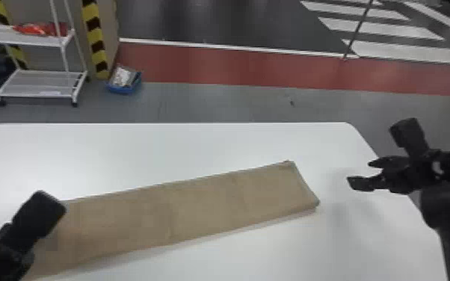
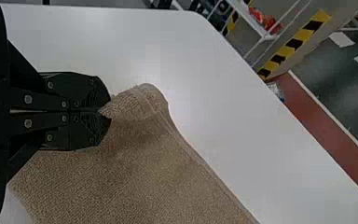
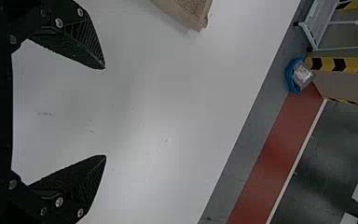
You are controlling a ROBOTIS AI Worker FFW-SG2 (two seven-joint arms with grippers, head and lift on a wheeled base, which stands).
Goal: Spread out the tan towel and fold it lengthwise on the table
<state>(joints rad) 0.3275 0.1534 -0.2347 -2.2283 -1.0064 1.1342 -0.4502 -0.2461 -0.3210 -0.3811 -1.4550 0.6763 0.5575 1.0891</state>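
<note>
The tan towel (image 1: 198, 209) lies as a long folded strip, slanting from the lower left of the head view to right of centre. My left gripper (image 1: 5, 250) is over its left end. In the left wrist view my left gripper (image 2: 106, 112) is shut on a corner of the towel (image 2: 121, 182), which is bunched and raised at the fingertips. Right of the towel's other end, my right gripper (image 1: 359, 172) is apart from the cloth. The right wrist view has my right gripper (image 3: 105, 112) open, nothing between its fingers, with a towel corner (image 3: 189, 11) farther off.
The white table (image 1: 160, 149) has rounded far corners, and its right edge runs beneath the right arm. Beyond it on the floor stand a white shelf cart (image 1: 37, 84) at the left and a blue bin (image 1: 123, 89).
</note>
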